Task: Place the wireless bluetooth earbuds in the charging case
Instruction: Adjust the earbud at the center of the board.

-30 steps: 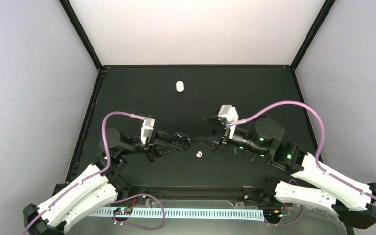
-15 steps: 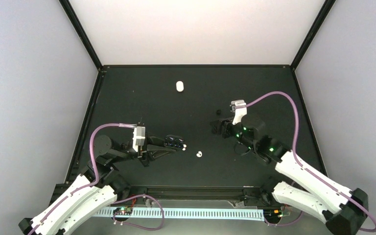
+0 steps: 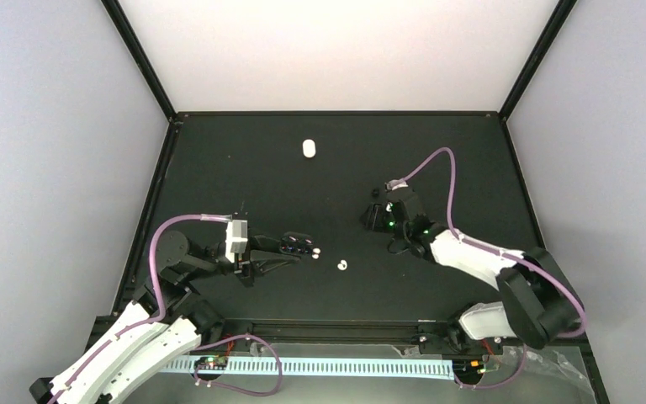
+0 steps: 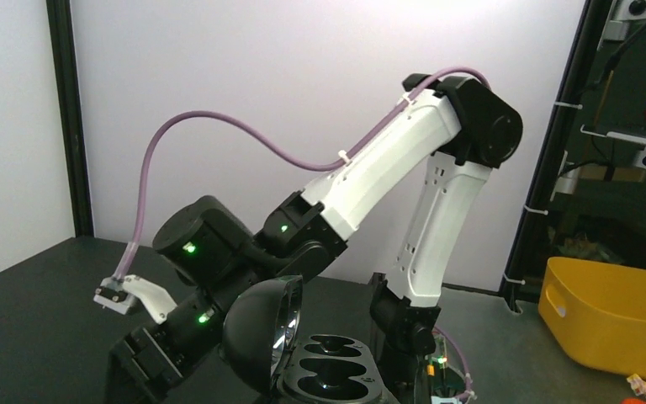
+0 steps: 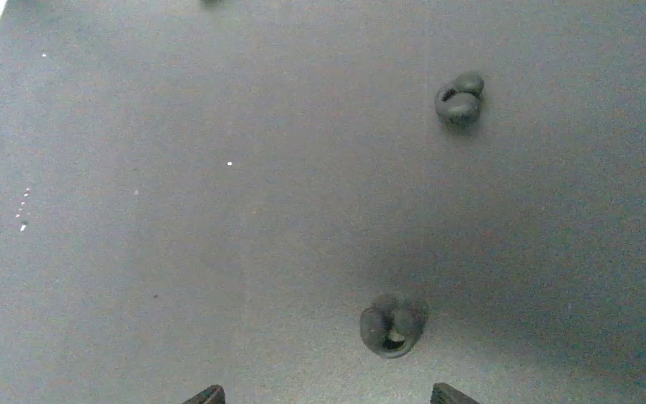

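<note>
My left gripper (image 3: 279,250) is shut on the black charging case (image 3: 299,246). In the left wrist view the case (image 4: 330,372) is open, its lid (image 4: 256,341) tipped up to the left, and both wells are empty. One white earbud (image 3: 342,265) lies right of the case, and a smaller white one (image 3: 315,251) sits beside its right edge. My right gripper (image 3: 373,220) points down at the table with its jaws open (image 5: 325,394). One black earbud (image 5: 394,325) lies just ahead of the fingertips and a second black earbud (image 5: 460,98) farther off.
A closed white oval case (image 3: 308,148) lies at the back middle of the black table (image 3: 235,168). Black frame posts stand at the back corners. A yellow bin (image 4: 618,316) shows beyond the table in the left wrist view.
My right arm has swung round and tipped its gripper down over the black earbuds. My left gripper has drawn the open case a little to the left.
</note>
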Tool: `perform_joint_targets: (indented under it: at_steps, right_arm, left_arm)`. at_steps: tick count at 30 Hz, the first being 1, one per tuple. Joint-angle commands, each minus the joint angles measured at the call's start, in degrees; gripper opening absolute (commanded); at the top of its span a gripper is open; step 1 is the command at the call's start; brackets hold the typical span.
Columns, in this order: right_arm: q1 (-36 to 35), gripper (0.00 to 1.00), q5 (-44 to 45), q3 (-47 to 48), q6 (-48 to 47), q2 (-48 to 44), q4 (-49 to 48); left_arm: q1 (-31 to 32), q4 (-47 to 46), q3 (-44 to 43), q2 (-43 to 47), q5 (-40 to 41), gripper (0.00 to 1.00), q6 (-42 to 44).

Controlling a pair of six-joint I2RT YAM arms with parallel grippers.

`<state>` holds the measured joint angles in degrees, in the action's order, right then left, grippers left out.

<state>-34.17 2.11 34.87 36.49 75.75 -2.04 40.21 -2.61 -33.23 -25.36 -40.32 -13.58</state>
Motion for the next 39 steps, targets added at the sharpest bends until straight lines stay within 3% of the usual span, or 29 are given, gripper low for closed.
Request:
perform_joint_targets:
  at_steps: [1, 16, 39]
  right_arm:
    - [1.94, 0.63, -2.05, -0.19, 3.60, 5.25, -7.84]
    - [2.94, 0.66, -4.13, 4.67, 4.03, 18.30, -11.37]
    - [0.15, 0.64, -10.09, 2.00, 4.67, 13.02, -6.41]
  left_arm:
    - [0.07, 1.33, -1.10, 0.38, -0.55, 0.01, 1.56]
    - [-0.25, 1.56, -1.22, 0.05, -0.41, 0.02, 1.95]
    - [-0.44, 1.06, -1.22, -0.33, -1.85, 0.02, 1.46]
